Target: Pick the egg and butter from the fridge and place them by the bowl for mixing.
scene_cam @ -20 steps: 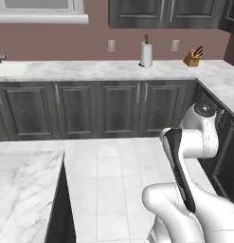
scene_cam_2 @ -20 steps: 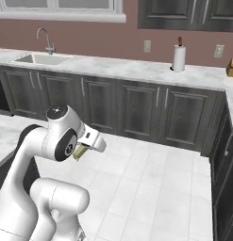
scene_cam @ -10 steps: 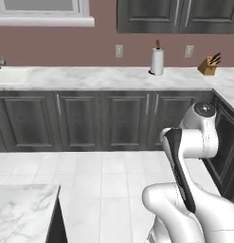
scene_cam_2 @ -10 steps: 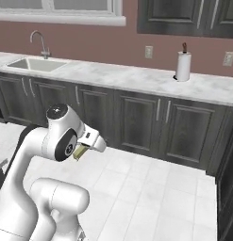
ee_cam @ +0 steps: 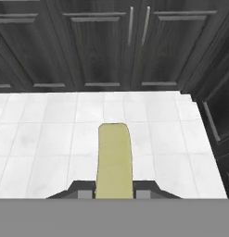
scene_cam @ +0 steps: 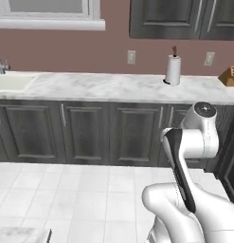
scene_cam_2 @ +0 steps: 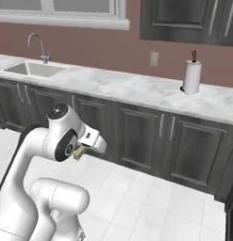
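The butter [ee_cam: 115, 162], a thin olive-yellow stick, juts forward from between the two dark fingertips [ee_cam: 83, 190] of my gripper [ee_cam: 115, 190], which is shut on it above the white tiled floor. In the right base view the butter [scene_cam_2: 79, 153] shows as a small yellow end under the white hand, with the gripper [scene_cam_2: 82, 149] tucked close to the arm's upper joint. The arm is folded near the base, well short of the cabinets. The egg, the fridge and the bowl are out of view.
A marble counter [scene_cam: 113, 88] on dark cabinets runs across the back, with a sink and faucet [scene_cam_2: 40, 44], a paper towel roll [scene_cam: 173, 70] and a knife block [scene_cam: 229, 76]. White floor tiles [scene_cam: 66, 190] lie in front. A marble corner [scene_cam: 19, 235] shows low left.
The whole picture has slid to the right, so the base and its cameras have moved; the marble island at lower left has nearly left the view. The arm's pose and its hold on the butter are unchanged.
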Motion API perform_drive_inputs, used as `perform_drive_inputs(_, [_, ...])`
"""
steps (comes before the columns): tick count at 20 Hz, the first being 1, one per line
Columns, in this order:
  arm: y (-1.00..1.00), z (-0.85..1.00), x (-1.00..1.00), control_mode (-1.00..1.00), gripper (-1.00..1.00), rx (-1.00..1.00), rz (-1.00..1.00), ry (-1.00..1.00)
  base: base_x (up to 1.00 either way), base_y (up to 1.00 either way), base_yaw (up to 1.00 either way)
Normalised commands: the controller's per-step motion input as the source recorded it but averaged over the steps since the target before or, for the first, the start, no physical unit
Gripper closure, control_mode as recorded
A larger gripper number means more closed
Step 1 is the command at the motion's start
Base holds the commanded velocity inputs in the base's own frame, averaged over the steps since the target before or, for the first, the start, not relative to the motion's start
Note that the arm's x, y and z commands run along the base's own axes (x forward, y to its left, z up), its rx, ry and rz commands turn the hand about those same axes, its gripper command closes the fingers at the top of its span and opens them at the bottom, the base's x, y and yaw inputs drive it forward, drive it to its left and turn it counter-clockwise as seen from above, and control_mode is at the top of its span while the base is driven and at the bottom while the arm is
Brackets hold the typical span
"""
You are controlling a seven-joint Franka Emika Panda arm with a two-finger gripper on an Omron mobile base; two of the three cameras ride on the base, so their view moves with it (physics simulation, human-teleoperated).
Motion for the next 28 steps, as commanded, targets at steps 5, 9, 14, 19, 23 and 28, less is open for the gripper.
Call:
perform_drive_inputs(5, [0.00,0.00,0.00,1.00,1.00,0.00,0.00,0.00,0.72,-0.10,0.31])
perform_drive_inputs(9, [0.00,0.00,0.00,1.00,1.00,0.00,0.00,0.00,0.65,-0.09,0.42])
perform_drive_inputs(14, [0.00,0.00,0.00,1.00,1.00,0.00,0.00,0.00,0.59,-0.08,0.49])
perform_drive_inputs(19, [0.00,0.00,0.00,1.00,1.00,0.00,0.00,0.00,0.60,-0.08,0.47])
perform_drive_inputs(23, [0.00,0.00,0.00,1.00,1.00,0.00,0.00,0.00,0.61,-0.08,0.46])
perform_drive_inputs(28, [0.00,0.00,0.00,1.00,1.00,0.00,0.00,0.00,0.61,-0.08,0.46])
